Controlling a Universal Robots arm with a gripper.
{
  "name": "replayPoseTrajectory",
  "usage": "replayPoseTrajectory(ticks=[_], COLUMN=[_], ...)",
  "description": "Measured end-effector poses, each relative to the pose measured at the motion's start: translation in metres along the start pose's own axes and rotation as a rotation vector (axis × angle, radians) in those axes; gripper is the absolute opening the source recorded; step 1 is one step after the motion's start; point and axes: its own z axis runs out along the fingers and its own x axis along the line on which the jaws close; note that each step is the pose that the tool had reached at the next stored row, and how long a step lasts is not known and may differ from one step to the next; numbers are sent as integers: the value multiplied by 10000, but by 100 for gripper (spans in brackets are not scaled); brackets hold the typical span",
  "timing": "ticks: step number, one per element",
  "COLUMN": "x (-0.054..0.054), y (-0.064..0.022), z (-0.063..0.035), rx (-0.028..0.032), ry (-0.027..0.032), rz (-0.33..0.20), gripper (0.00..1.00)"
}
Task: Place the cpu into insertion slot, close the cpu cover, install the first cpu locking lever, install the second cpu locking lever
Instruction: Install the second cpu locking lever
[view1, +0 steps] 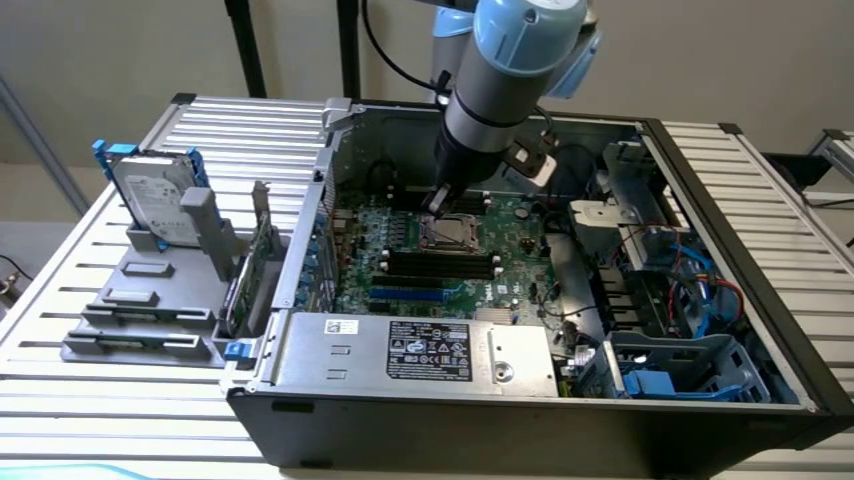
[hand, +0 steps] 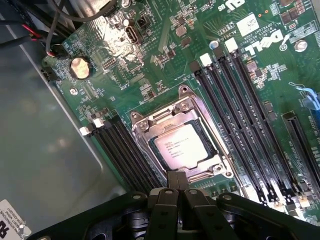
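Item: gripper (hand: 176, 181), jaws pressed together, holding nothing, tips just beside the socket edge.
Item: cpu (hand: 181, 146), at 12 o'clock from the tips in the wrist view; pale silvery square with faint print, seated flat in the insertion slot (hand: 152, 152).
Item: cpu cover (hand: 192, 107), silvery frame lying closed around the chip.
Item: motherboard (view1: 514, 232), green; socket (view1: 447, 232) under the arm, inside the open computer case (view1: 534, 420).
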Motion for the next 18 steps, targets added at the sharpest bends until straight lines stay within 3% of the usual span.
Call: replayPoseTrajectory(ticks=[18], x=[-168], y=[-45], z=[-123], rx=[-129], ry=[-129], rz=[2], gripper=[11])
